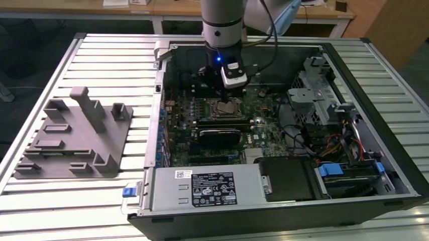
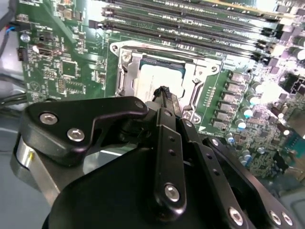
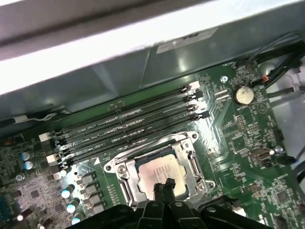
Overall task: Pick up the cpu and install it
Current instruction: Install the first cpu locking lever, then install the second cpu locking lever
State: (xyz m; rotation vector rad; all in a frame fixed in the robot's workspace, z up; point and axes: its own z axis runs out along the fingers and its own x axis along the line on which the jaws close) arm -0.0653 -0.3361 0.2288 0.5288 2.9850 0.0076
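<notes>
The cpu [image 3: 153, 171], a silvery square chip, lies flat inside the metal socket frame [image 3: 121, 171] on the green motherboard. In the second wrist view the cpu [image 2: 151, 78] shows just beyond my fingertips. My gripper [image 3: 164, 185] hangs directly over the chip's near edge with its two black fingers pressed together and nothing visible between them. Whether the tips touch the chip I cannot tell. In the exterior view the gripper [image 1: 224, 98] reaches down into the open computer case, right above the cpu [image 1: 225, 107].
A grey plastic holder block [image 1: 74, 135] rests on the slatted table at the exterior view's left. Memory slots [image 3: 133, 125] run beside the socket. The power supply [image 1: 208, 188], drive cage [image 1: 322, 100] and cables crowd the case around the arm.
</notes>
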